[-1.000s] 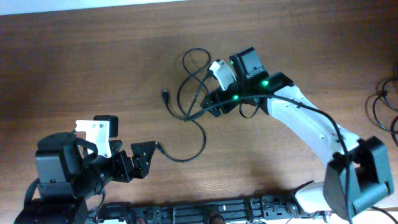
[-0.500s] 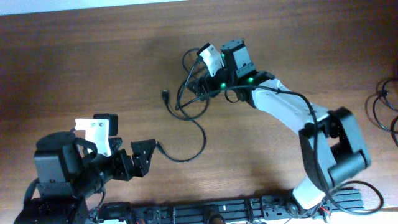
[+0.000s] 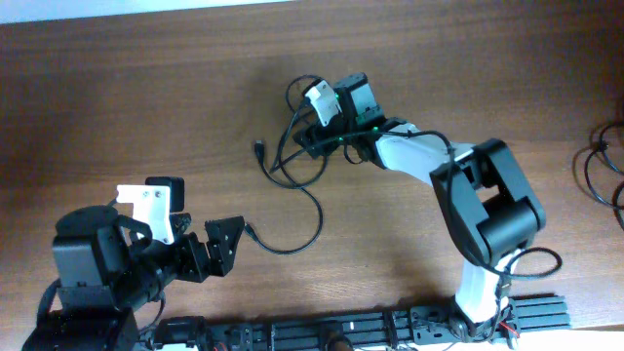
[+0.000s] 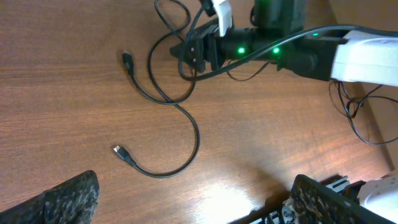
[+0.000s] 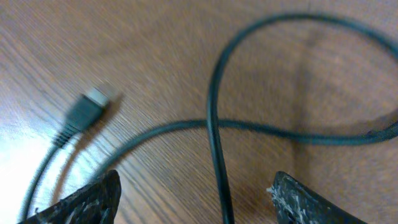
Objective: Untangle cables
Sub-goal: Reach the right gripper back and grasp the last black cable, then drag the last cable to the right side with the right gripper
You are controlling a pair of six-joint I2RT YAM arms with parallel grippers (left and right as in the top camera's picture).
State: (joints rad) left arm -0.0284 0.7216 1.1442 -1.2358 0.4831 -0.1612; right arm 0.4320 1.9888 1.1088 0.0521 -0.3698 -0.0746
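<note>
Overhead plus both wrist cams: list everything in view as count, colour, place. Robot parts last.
table: one, brown wood, fills the views
cables: looped tangle, count unclear, black, table centre
plugs: two seen overhead, dark, one left of the tangle, one at a loose tail's end, lower left
side cables: bundle, count unclear, black, right table edge
base rail: one, black, bottom edge
left gripper: one, black, lower left, open, empty
right gripper: one, black, over the tangle, open, a cord lying between its fingers

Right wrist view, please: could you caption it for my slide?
Open right gripper over crossed black cables, plug at left, on table.
</note>
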